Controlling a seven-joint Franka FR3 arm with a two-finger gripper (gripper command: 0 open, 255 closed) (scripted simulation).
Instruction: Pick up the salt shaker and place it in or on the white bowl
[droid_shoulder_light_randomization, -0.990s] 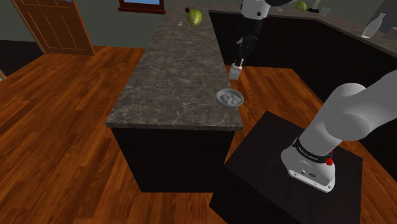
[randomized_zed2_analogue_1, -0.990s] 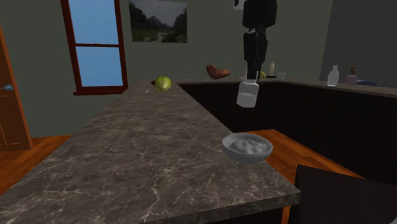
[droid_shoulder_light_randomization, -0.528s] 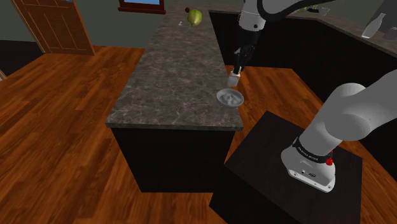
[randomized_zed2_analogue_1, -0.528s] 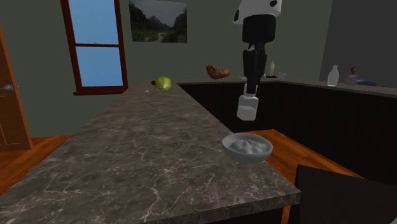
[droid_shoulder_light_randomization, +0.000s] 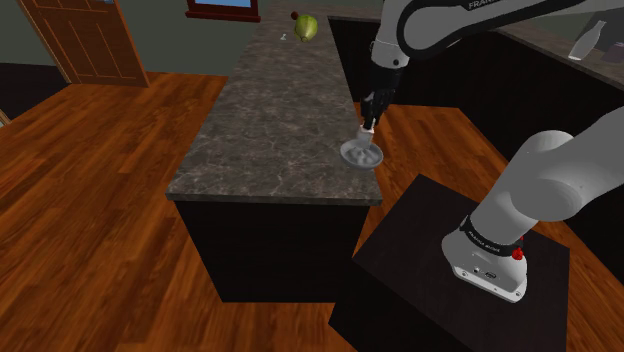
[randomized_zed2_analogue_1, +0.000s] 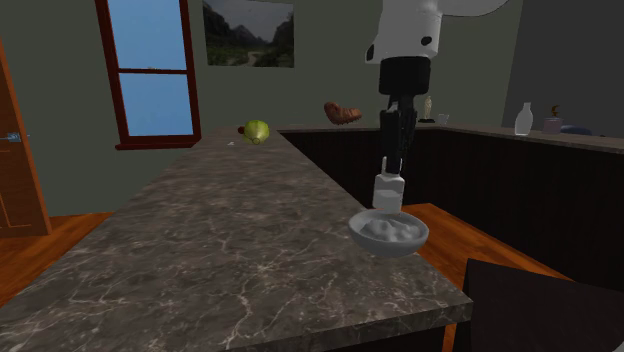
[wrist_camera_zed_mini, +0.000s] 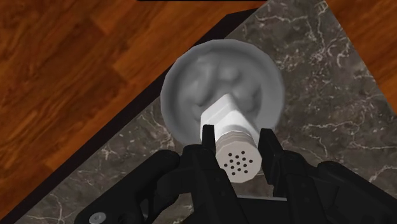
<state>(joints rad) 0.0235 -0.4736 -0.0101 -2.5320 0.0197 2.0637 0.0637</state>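
Looking down over a reddish-brown wooden plank floor (droid_shoulder_light_randomization: 100, 200), the widest thing in the shoulder view. Next in size, a long kitchen island (droid_shoulder_light_randomization: 280, 110) with a dark grey, white-veined stone top and black sides, running from the centre of that view toward twelve o'clock. At five o'clock of the shoulder view, a black box-shaped stand (droid_shoulder_light_randomization: 400, 250) carrying a white jointed robot arm (droid_shoulder_light_randomization: 560, 175) with dark joints; arches up past three o'clock to one o'clock, then bends down over the island's three o'clock edge. On the grey wall at eleven o'clock of the second exterior view, a tall red-framed window (randomized_zed2_analogue_1: 150, 70) with blue panes. Hanging from the arm's end, an all-black two-finger gripper (randomized_zed2_analogue_1: 388, 177), pointing straight down, a little toward three o'clock from the centre of the second exterior view. Directly beneath, a shallow round pale grey bowl (randomized_zed2_analogue_1: 410, 240), resting on the stone top close to the island's near corner. At the island's far twelve o'clock end, a round yellow-green fruit (droid_shoulder_light_randomization: 306, 27), well apart from bowl and gripper. Clamped between the jaws, a small white salt shaker (wrist_camera_zed_mini: 234, 143) with a round perforated cap: gripped near the cap, upright, base level with the bowl's rim and over its hollow. Cannot tell whether base and bowl touch. From the wrist, cap holes facing the camera, body pointing into the bowl's middle.
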